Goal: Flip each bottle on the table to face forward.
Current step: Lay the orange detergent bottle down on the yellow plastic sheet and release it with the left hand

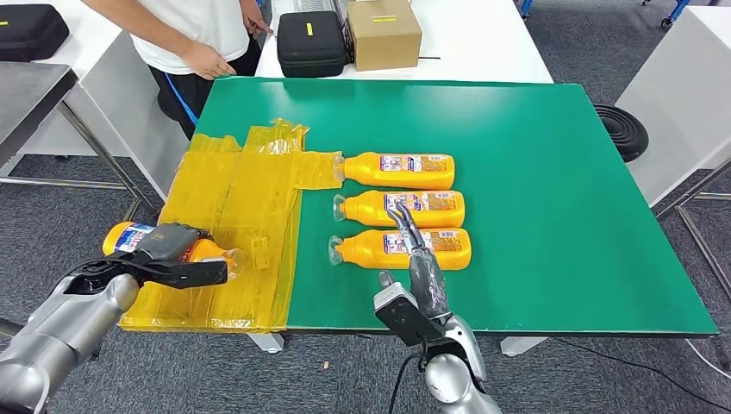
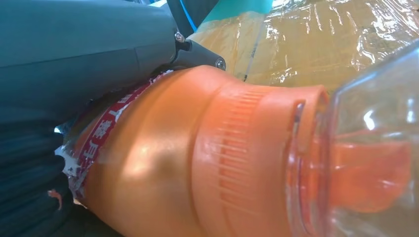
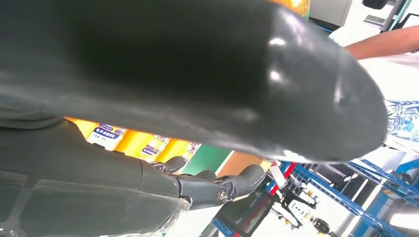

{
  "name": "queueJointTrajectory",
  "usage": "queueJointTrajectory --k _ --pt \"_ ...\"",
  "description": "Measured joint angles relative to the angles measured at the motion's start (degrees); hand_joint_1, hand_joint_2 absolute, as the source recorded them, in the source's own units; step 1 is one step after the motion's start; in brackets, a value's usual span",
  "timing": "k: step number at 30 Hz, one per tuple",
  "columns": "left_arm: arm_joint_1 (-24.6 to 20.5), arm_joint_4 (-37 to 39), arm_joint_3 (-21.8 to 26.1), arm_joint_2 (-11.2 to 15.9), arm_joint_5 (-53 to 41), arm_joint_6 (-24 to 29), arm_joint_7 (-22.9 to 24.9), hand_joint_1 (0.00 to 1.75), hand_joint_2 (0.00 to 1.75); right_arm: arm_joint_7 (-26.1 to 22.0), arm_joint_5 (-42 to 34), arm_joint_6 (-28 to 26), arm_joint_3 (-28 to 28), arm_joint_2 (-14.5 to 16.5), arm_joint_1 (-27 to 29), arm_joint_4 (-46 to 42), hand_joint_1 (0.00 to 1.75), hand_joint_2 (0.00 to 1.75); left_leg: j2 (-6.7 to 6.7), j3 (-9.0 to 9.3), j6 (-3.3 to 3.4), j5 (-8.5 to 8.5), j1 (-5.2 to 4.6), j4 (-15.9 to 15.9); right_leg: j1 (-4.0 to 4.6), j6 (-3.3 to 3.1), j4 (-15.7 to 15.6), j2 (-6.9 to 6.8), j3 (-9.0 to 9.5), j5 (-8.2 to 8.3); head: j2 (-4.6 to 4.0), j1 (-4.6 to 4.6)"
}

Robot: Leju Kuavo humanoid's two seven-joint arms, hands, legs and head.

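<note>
Three orange bottles lie in a row on the green table (image 1: 534,155), labels up, clear caps to the left: far one (image 1: 398,170), middle one (image 1: 401,208), near one (image 1: 444,250). A fourth orange bottle (image 1: 129,238) is gripped by my left hand (image 1: 172,254) above the yellow plastic sheet (image 1: 241,224) at the table's left end; the left wrist view shows its orange shoulder (image 2: 197,163) and clear cap (image 2: 375,148) close up. My right hand (image 1: 418,259) hovers over the near bottle with fingers stretched out and holding nothing; its dark fingers (image 3: 207,187) appear in the right wrist view.
A person (image 1: 194,39) stands at the table's far left corner. A black case (image 1: 310,41) and a cardboard box (image 1: 384,33) sit on the white table behind. A black round object (image 1: 622,129) lies off the right edge.
</note>
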Motion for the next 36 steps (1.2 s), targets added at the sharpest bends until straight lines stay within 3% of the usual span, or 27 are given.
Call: queueJointTrajectory --k 3,8,11,15,20,24,36 --pt "-0.8 0.7 -0.3 -0.1 0.7 -1.6 -0.7 1.2 1.75 0.0 -0.2 -0.2 0.0 0.0 0.0 0.3 0.0 0.0 -0.03 0.01 0.0 0.0 0.0 0.0 0.0 0.0 0.0 -0.03 0.03 0.0 0.0 0.01" --pt "-2.4 2.5 -0.8 -0.4 1.9 -3.5 -1.7 0.58 1.75 -0.3 -1.0 -0.8 -0.1 0.0 0.0 1.0 0.0 0.0 -0.04 0.04 0.0 0.0 -0.01 0.0 -0.01 0.0 0.0 -0.03 0.07 0.0 0.0 0.01" --pt "-2.8 3.6 -1.5 -0.7 1.9 -3.6 -1.8 0.45 1.75 -0.4 -1.2 -1.1 -0.1 0.0 0.0 1.3 0.0 0.0 -0.04 0.05 0.0 0.0 -0.01 0.0 -0.01 0.0 0.0 -0.03 0.08 0.0 0.0 0.01" --pt "-3.2 4.7 -2.3 -1.0 1.8 -3.7 -2.0 0.42 1.75 -0.4 -1.5 -1.5 -0.1 -0.1 0.1 1.4 0.0 0.0 -0.04 0.07 0.0 0.0 -0.01 0.0 -0.01 0.0 0.0 -0.04 0.09 -0.01 0.0 0.01" --pt "-3.8 5.6 -3.1 -1.3 1.8 -3.7 -2.2 0.1 1.75 -0.4 -1.7 -1.6 -0.1 -0.1 0.1 1.4 0.0 0.0 -0.05 0.09 -0.01 0.01 0.0 0.0 0.0 -0.01 0.0 -0.06 0.11 -0.02 0.0 0.01" --pt "-4.3 6.2 -3.6 -1.6 1.7 -3.9 -2.2 0.0 1.75 -0.4 -1.8 -1.7 -0.1 -0.1 0.1 1.4 0.0 0.0 -0.05 0.11 -0.02 0.03 -0.01 0.0 0.0 0.0 0.0 -0.06 0.15 -0.01 0.0 0.01" --pt "-5.3 7.0 -5.2 -1.8 1.6 -4.8 -2.6 0.0 1.75 -0.1 -2.0 -1.5 -0.1 -0.1 -0.3 1.8 0.0 0.0 -0.22 0.12 -0.02 0.03 -0.01 0.0 0.0 0.01 0.0 -0.14 0.24 -0.02 0.0 0.0"
